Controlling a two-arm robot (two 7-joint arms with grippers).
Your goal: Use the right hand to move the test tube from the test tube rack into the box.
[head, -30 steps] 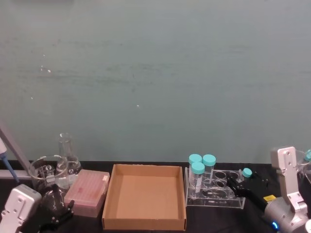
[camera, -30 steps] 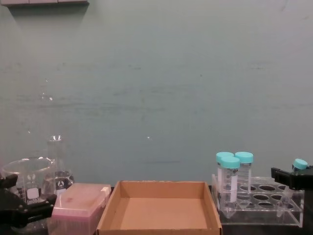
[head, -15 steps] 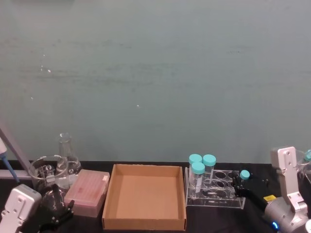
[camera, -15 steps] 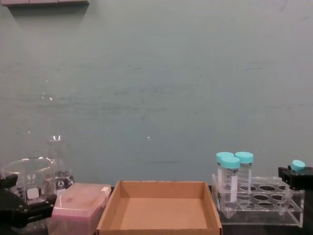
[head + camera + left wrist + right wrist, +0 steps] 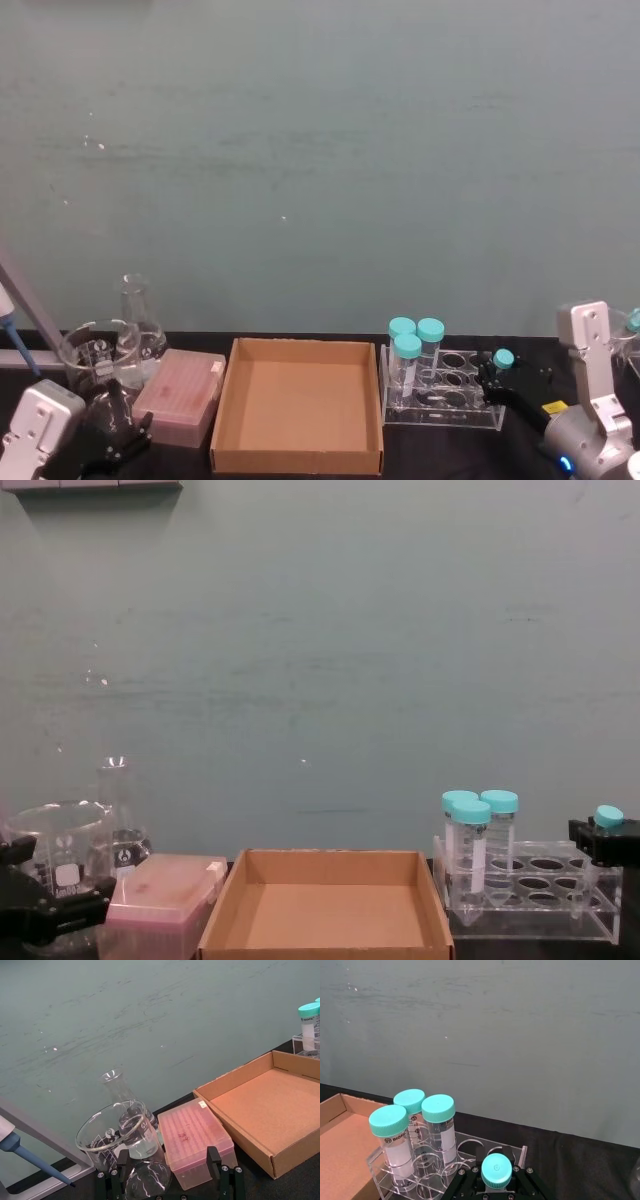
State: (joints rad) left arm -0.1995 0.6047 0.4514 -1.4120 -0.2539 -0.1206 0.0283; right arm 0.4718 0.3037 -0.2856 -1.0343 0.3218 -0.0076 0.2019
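Left gripper (image 5: pixel 116 434) is parked at near left, jaws spread wide, just in front of the beaker (image 5: pixel 86 356) and pink box (image 5: pixel 181 396). Box (image 5: pixel 296 463) sits centre. Rack (image 5: pixel 458 402) stands just right of it, with three large tubes (image 5: pixel 408 348) at its left end. Test tube (image 5: pixel 503 358) is seated at the rack's right end. Right gripper (image 5: pixel 490 377) is closed on it just below the cap.

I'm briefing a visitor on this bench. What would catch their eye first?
Three big teal-capped tubes stand in the clear rack at right, beside the open brown box at centre. The right claw grips a small teal-capped tube at the rack's right end; the left claw rests open by the glassware at left.
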